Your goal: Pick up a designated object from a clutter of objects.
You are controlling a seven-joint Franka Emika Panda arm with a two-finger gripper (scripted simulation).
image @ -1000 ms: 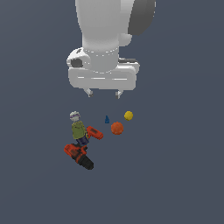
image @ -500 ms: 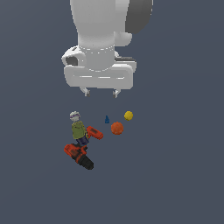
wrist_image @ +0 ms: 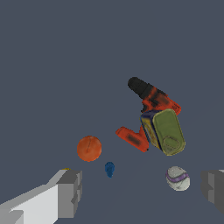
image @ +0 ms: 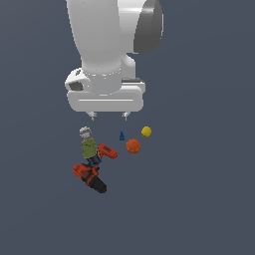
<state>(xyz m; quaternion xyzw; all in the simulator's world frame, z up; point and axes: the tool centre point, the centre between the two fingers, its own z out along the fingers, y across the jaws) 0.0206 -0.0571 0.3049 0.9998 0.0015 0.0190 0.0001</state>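
A: Where does the can [image: 90, 148] lie from the gripper [image: 108, 116]?

B: Below it and toward the exterior view's left, resting against the drill [image: 91, 174], which wraps around its near side. The jaws stand wide and hold nothing.

A: Its long axis?

B: In the wrist view the olive top face [wrist_image: 168, 131] looks longer than it is wide, running roughly from the drill toward the grey-white ball [wrist_image: 178, 178]. I judge the jaws should close across the short width.

A: What does 1 view add?

B: The exterior view shows the gripper well above the surface. The wrist view shows the ball just beside the can, apart, and the orange ball [wrist_image: 89, 148] and blue cone [wrist_image: 110, 168] clear of it.
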